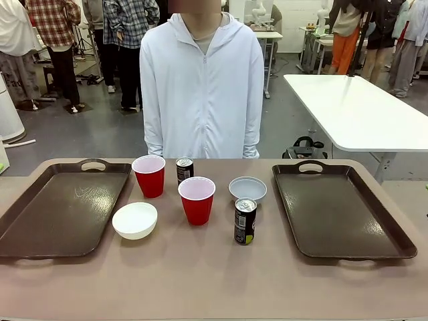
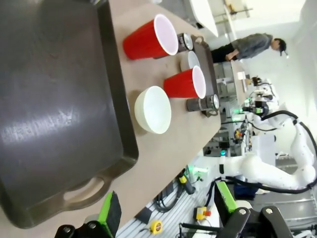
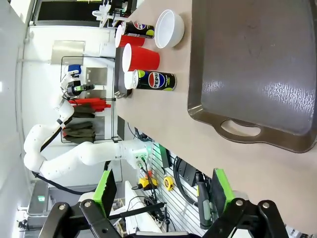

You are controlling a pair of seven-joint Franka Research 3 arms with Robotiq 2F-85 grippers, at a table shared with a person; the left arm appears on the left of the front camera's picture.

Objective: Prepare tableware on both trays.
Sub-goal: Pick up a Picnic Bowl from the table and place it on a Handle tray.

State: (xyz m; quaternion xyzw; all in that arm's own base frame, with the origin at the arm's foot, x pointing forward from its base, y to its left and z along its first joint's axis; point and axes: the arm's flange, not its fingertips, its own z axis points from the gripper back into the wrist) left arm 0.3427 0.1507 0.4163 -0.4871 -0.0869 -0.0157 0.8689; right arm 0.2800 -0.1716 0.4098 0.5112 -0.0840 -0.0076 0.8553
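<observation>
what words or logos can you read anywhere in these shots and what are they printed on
"PEPSI": on the side of the near drink can, seen sideways in the right wrist view.
Smaller print on that can: too small to read.
Far drink can: it has a round logo, but its lettering is too small to read.
No other readable text.

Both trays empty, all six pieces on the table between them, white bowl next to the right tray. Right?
No. The white bowl sits next to the left tray, not the right tray; the front view shows it. The rest of the statement stands.
</observation>
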